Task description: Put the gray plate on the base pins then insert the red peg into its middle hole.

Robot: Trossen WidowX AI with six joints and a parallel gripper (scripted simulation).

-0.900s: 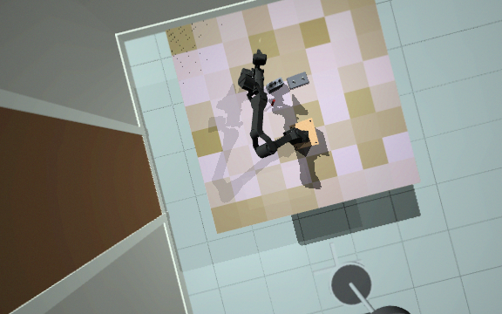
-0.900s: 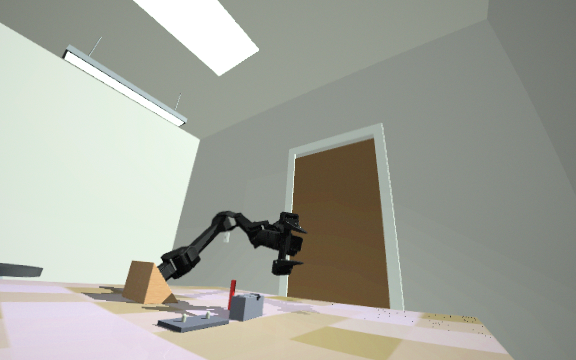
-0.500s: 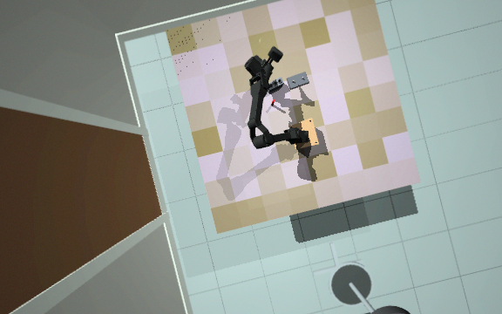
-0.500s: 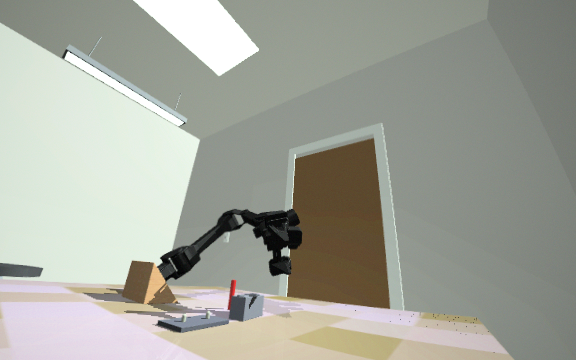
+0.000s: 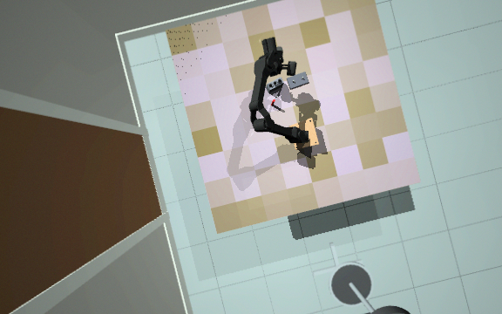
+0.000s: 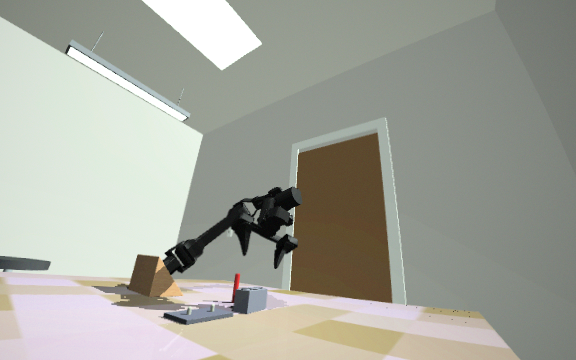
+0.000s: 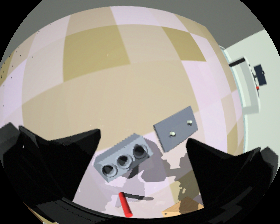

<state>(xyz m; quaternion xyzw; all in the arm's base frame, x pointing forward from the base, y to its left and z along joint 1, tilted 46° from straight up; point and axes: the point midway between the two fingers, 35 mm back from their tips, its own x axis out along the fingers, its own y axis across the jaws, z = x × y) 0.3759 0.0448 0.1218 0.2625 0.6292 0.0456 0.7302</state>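
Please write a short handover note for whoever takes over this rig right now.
Pincer: open, empty, raised above the parts.
Gray plate: on the table beside the base, not on its two pins.
Red peg: on the table near the plate, untouched.
Done: nothing seated so far.
Left: grasp the plate, lower it flat onto the pins, then insert the peg in the middle hole and release.

A checkered bench (image 5: 364,131) of pale lilac and tan squares stands on a light tiled floor (image 5: 473,153). A brown door (image 6: 343,220) in a pale frame sits in the gray wall (image 6: 468,150). A strip lamp (image 6: 128,82) hangs from the ceiling.
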